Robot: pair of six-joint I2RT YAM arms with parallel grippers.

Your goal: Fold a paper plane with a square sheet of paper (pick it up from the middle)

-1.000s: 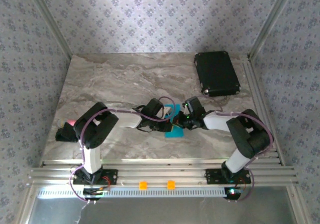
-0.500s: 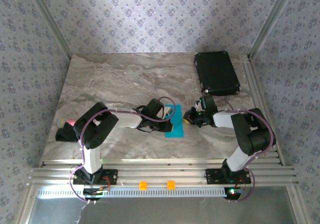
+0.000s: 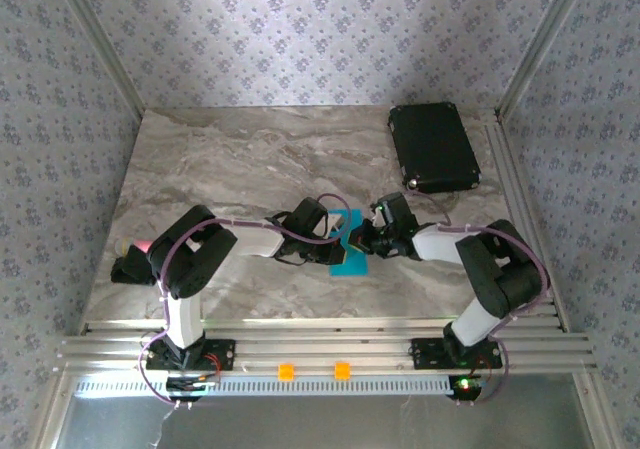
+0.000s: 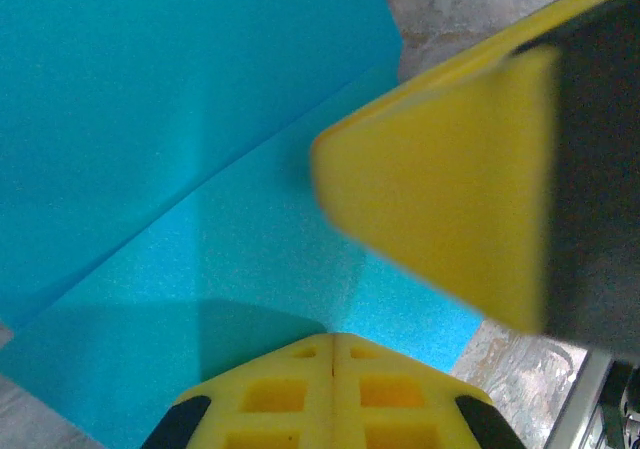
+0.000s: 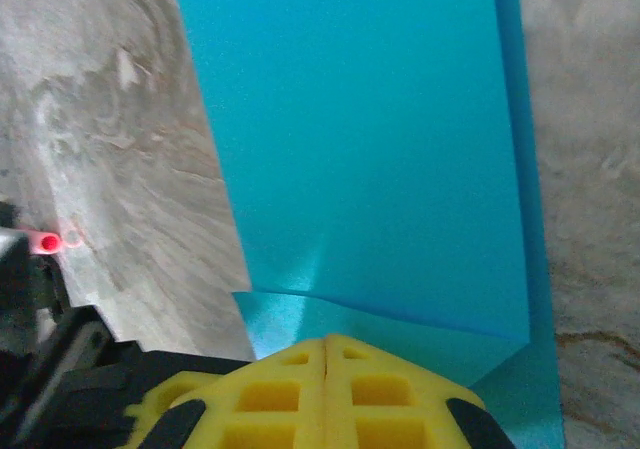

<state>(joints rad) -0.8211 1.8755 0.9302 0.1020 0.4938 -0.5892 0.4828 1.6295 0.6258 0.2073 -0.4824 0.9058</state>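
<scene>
Both of our arms reach in toward the middle of the marble table, and their tips nearly meet over the cyan-blue sheet of paper. From above, the left gripper and the right gripper stand just beside each other. The paper lies flat under and between them, with most of its visible part on the near side of the two tips.

In our left wrist view, the left gripper has its two yellow fingers pressed together along a thin seam, with nothing visible between them. Its tip sits on the paper, which spreads out ahead of it and to its left in two layers, the upper one ending at a straight slanting edge. A blurred yellow finger of the right gripper hangs close ahead and to the right, over the paper's edge.

In our right wrist view, the right gripper is likewise closed, finger against finger, and we see no paper caught in the seam. Directly ahead of its tip lies a folded flap of the paper, whose near edge bows up slightly just in front of the fingers, with a lower layer showing beneath it. Bare marble lies to the left of the tip.

A black rectangular case rests well beyond the right gripper, toward the far right corner.
</scene>
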